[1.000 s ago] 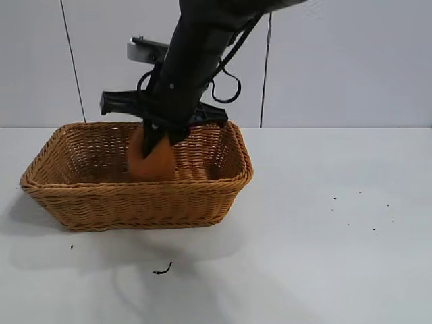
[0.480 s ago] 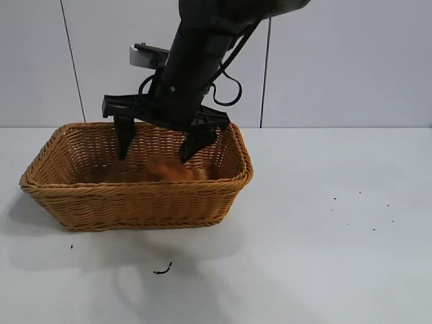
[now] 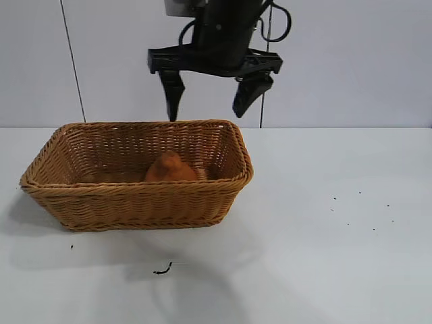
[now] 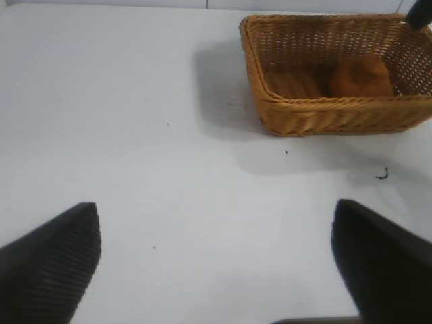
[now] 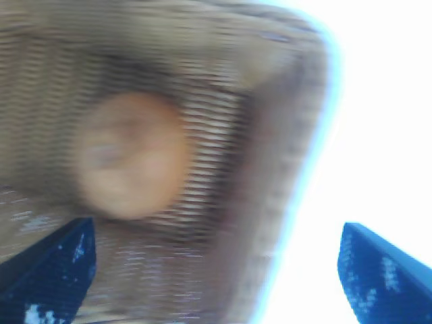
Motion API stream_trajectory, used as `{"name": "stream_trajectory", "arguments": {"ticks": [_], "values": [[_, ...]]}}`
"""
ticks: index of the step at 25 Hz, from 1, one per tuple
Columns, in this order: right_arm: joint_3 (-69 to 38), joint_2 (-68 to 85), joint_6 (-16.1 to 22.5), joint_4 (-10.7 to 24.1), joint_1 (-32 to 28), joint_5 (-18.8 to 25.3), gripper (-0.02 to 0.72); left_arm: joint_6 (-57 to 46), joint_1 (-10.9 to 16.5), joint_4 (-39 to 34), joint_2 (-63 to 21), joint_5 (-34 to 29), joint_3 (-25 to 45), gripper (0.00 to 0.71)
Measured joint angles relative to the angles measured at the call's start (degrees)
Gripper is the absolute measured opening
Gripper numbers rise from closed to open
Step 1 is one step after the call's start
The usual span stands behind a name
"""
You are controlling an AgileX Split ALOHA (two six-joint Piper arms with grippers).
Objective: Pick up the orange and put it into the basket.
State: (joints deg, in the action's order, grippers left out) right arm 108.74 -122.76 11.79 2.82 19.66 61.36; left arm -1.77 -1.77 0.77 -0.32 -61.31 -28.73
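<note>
The orange (image 3: pixel 170 167) lies inside the wicker basket (image 3: pixel 135 206), right of its middle, free of any gripper. My right gripper (image 3: pixel 206 113) hangs open and empty above the basket's back rim, clear of it. In the right wrist view the orange (image 5: pixel 128 154) lies on the basket floor below the open right gripper (image 5: pixel 216 229), beside the basket wall (image 5: pixel 290 135). My left gripper (image 4: pixel 214 208) is open and empty over bare table, far from the basket (image 4: pixel 324 118) and orange (image 4: pixel 361 75); it does not show in the exterior view.
A small dark scrap (image 3: pixel 162 270) lies on the white table in front of the basket. A few dark specks (image 3: pixel 334 200) dot the table to the right. A pale panelled wall stands behind.
My right gripper opened and let the orange drop into the basket, then rose from inside the basket to above its back rim. The orange has settled on the basket floor.
</note>
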Motion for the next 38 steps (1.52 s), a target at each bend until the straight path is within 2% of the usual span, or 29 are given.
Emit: {"name": "stream_trajectory", "arguments": {"ticks": [9, 15, 19, 21, 26, 31, 38], "values": [[0.00, 0.00, -2.34, 1.05, -11.28, 1.30, 0.672, 0.00, 0.00, 0.00, 0.00, 0.00, 0.00, 0.666], [0.00, 0.00, -3.80, 1.12, -16.15, 4.76, 0.672, 0.00, 0.00, 0.00, 0.00, 0.00, 0.00, 0.666], [0.00, 0.00, -5.22, 1.26, -17.70, 7.94, 0.672, 0.00, 0.00, 0.00, 0.00, 0.00, 0.00, 0.666], [0.00, 0.14, -5.67, 1.31, -17.77, 8.20, 0.672, 0.00, 0.00, 0.00, 0.00, 0.00, 0.00, 0.666], [-0.73, 2.76, -6.02, -1.15, -17.77, 8.24, 0.672, 0.00, 0.00, 0.00, 0.00, 0.00, 0.00, 0.666], [-6.89, 10.30, -6.08, -1.27, -17.77, 8.18, 0.672, 0.00, 0.00, 0.00, 0.00, 0.00, 0.00, 0.666], [-25.84, 26.81, -6.40, -1.62, -17.77, 8.21, 0.673, 0.00, 0.00, 0.00, 0.00, 0.00, 0.00, 0.666]]}}
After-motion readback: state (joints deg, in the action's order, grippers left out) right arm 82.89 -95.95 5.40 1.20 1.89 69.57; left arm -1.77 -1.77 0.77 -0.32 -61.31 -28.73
